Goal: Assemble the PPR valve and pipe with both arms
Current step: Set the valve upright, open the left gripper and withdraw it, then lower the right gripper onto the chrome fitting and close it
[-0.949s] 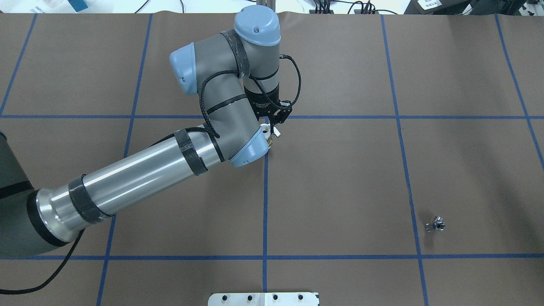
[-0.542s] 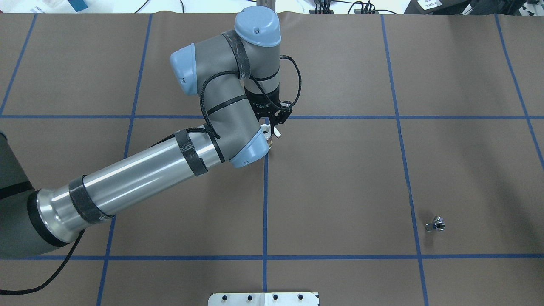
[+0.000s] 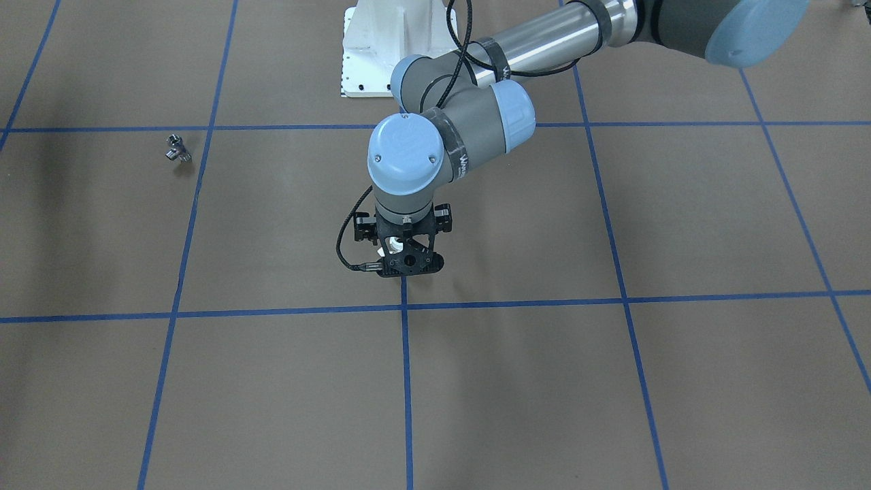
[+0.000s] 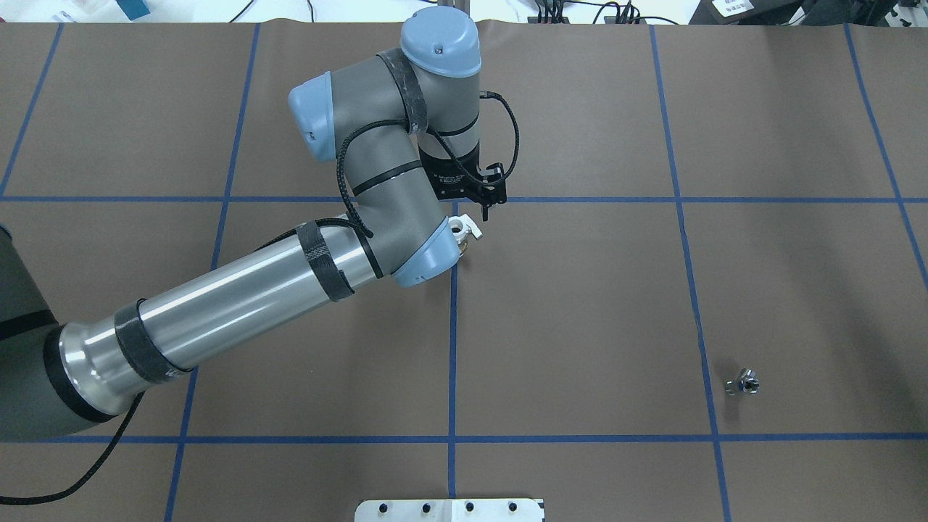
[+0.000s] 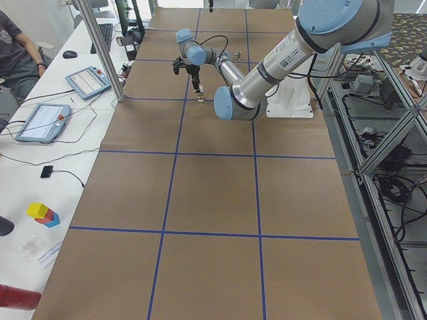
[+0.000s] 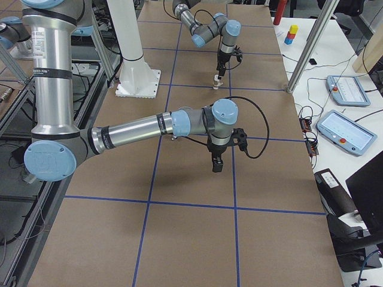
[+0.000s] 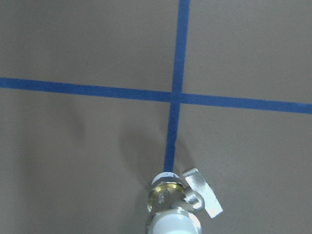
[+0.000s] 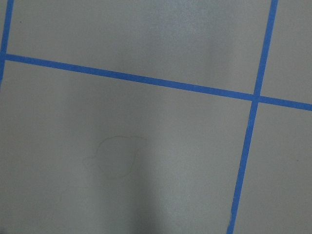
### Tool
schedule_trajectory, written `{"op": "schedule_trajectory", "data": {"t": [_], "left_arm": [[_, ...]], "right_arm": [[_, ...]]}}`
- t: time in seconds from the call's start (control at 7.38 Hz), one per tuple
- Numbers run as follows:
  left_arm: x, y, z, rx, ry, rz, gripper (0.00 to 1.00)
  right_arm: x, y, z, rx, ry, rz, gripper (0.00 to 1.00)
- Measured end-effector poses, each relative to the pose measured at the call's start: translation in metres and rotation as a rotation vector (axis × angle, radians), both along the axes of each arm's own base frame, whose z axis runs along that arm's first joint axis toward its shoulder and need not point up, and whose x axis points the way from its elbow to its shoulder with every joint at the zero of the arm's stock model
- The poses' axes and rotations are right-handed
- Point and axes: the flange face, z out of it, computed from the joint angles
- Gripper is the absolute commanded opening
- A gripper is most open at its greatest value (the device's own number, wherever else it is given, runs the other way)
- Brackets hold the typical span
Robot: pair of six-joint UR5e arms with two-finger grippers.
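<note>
The PPR valve (image 4: pixel 462 230), white ends with a brass middle and a pale lever tab, sits at the tips of my left gripper (image 4: pixel 475 212), near the table's central blue tape crossing. The left wrist view shows it end-on at the bottom edge (image 7: pixel 175 207), close to the brown mat. My left gripper (image 3: pixel 405 257) points straight down and is opening. The pipe (image 4: pixel 743 383), a tiny chrome fitting, lies alone on the right of the mat; it also shows in the front view (image 3: pixel 177 148). My right gripper (image 6: pixel 216 165) shows only in the exterior right view, high over the mat; it is open.
The white pedestal base (image 3: pixel 381 61) stands at the robot's edge of the table, also in the overhead view (image 4: pixel 449 510). Blue tape lines grid the brown mat. A side desk with tablets (image 6: pixel 347 89) and an upright post (image 6: pixel 311 48) runs along the far edge.
My left wrist has turned slightly, swinging its black bracket up and to the right. The valve has shifted a little to the right and nearer with it. The pipe has not moved.
</note>
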Motion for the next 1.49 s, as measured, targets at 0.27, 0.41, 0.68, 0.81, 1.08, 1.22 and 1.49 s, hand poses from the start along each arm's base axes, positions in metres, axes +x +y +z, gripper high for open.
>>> {"op": "schedule_trajectory", "data": {"t": [0.27,0.41,0.68,0.81,1.08,1.22,1.49], "left_arm": [[-0.048,0.031,-0.017,0.015,0.015,-0.006,0.96],[-0.086,0.05,-0.003,0.031,0.033,-0.016,0.99],[-0.161,0.078,0.037,0.062,0.061,-0.053,0.99],[-0.188,0.086,0.051,0.075,0.069,-0.068,0.99],[-0.221,0.086,0.067,0.129,0.071,-0.06,0.99],[-0.234,0.082,0.077,0.149,0.063,-0.058,0.99],[-0.245,0.074,0.091,0.168,0.044,-0.053,0.99]], "right_arm": [[-0.019,0.003,-0.007,0.012,-0.007,-0.041,0.99],[-0.039,0.005,-0.013,0.013,-0.007,-0.07,0.99],[-0.081,0.015,-0.038,-0.01,-0.015,-0.068,0.99],[-0.098,0.021,-0.05,-0.011,-0.036,-0.031,0.99],[-0.121,0.047,-0.055,-0.046,-0.109,0.102,0.99],[-0.134,0.069,-0.053,-0.08,-0.127,0.165,0.99],[-0.175,0.115,-0.071,-0.135,-0.113,0.241,0.99]]}}
